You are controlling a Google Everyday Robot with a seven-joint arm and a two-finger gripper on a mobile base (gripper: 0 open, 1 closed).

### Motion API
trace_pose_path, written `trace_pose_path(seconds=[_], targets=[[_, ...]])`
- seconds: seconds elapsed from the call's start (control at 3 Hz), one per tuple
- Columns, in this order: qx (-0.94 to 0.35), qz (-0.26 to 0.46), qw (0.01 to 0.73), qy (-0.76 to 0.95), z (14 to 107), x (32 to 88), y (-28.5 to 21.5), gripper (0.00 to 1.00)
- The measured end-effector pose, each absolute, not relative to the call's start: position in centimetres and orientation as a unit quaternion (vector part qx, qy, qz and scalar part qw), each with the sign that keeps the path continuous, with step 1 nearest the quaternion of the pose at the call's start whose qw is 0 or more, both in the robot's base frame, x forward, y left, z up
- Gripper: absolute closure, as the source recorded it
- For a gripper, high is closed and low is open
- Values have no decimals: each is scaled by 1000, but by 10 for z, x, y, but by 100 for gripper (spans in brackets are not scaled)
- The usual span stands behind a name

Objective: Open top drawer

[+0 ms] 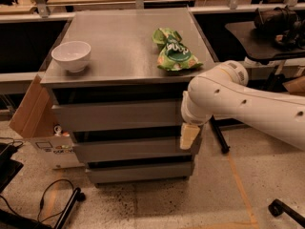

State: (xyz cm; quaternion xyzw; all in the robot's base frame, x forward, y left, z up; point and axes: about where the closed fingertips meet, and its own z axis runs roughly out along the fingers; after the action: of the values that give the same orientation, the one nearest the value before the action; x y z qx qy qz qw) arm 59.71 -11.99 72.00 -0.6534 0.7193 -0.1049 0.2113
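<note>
The top drawer [116, 115] is the uppermost of three grey handleless fronts in the cabinet, and it sits closed, with a dark gap between it and the cabinet top. My gripper [188, 136] hangs from the white arm [248, 104] in front of the cabinet's right side, its cream fingertip pointing down at the level of the middle drawer [128, 150], just below the top drawer's right end.
A white bowl [71, 55] and a green chip bag [174, 50] lie on the cabinet top [119, 42]. A cardboard box [31, 109] leans at the cabinet's left. Cables [45, 199] lie on the floor at front left. A dark side table [259, 35] stands right.
</note>
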Motion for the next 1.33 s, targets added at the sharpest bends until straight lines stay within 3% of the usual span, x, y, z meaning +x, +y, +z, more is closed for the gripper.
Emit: trace_pose_path(seconds=[1.33], targets=[[-669, -117, 149, 719, 684, 649, -106, 0]])
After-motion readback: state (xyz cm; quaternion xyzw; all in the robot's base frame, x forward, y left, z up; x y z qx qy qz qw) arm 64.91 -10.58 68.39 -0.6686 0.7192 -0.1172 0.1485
